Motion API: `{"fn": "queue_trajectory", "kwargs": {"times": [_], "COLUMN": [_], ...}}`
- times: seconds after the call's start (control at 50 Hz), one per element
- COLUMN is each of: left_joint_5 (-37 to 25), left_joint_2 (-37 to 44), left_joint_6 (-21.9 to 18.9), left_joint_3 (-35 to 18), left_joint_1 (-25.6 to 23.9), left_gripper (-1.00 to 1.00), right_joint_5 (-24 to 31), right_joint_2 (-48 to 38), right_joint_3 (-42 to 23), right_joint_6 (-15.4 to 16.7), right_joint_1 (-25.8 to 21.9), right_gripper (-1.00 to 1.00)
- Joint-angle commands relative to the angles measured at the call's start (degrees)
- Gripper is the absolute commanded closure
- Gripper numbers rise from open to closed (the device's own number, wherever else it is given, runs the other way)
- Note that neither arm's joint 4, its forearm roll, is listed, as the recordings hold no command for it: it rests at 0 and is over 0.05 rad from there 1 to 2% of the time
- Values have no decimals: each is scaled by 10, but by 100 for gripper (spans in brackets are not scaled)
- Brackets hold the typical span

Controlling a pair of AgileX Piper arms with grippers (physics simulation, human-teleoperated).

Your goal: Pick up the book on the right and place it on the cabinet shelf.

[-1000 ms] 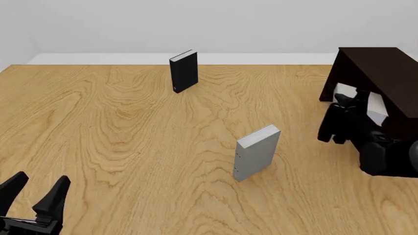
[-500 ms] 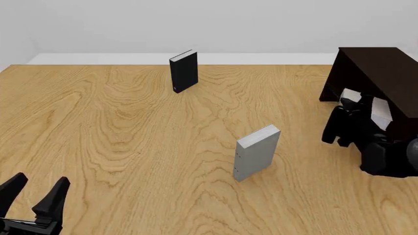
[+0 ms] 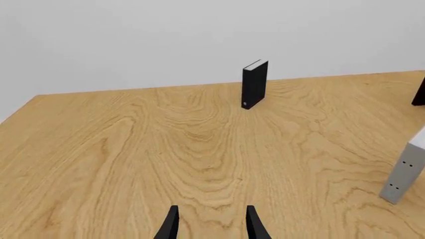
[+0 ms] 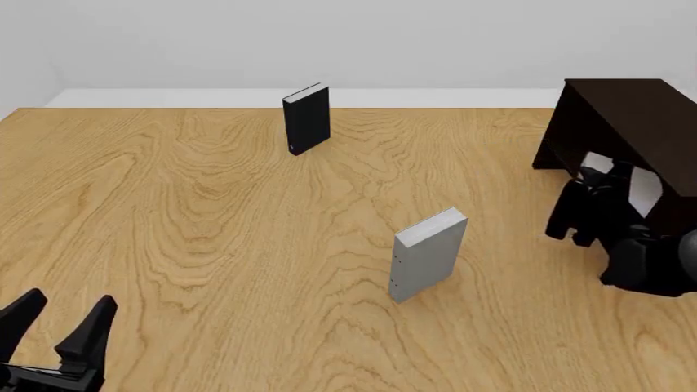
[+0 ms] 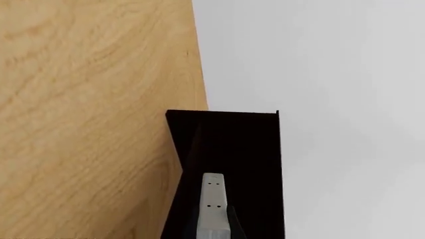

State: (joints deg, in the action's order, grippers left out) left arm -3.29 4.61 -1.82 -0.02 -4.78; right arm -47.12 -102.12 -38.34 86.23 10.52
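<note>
the cabinet shelf (image 4: 621,114) is met at its open mouth by the right gripper (image 4: 610,184), which is clenched on the book (image 4: 642,189); its long axis points inward. the left gripper (image 4: 55,331) is parted, far off.

right gripper (image 4: 597,186) clamps grey book (image 4: 642,189) at cabinet shelf (image 4: 637,122) | left gripper (image 4: 57,314) parted, low
</note>
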Motion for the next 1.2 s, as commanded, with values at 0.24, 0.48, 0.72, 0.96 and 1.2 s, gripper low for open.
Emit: {"fn": "queue_trajectory", "kwargs": {"times": [0.24,0.48,0.72,0.96,1.2], "left_joint_5": [3,9,6,5,9], "left_joint_2": [6,12,9,7,14], "left_joint_6": [0,0,-1,0,0], "left_joint_3": [0,0,0,0,0], "left_joint_1": [0,-1,0,-1,-1], "left_gripper": [-100,-100,-100,-100,-100], "right_joint_5": [5,27,37,38,41], "right_joint_2": [-5,-6,-11,-12,-14], "right_joint_3": [-7,-12,-11,-7,-9], "right_joint_6": [-21,-37,-50,-53,-66], "right_joint_1": [3,2,-4,-8,-19], "right_gripper": [100,100,100,-100,-100]}}
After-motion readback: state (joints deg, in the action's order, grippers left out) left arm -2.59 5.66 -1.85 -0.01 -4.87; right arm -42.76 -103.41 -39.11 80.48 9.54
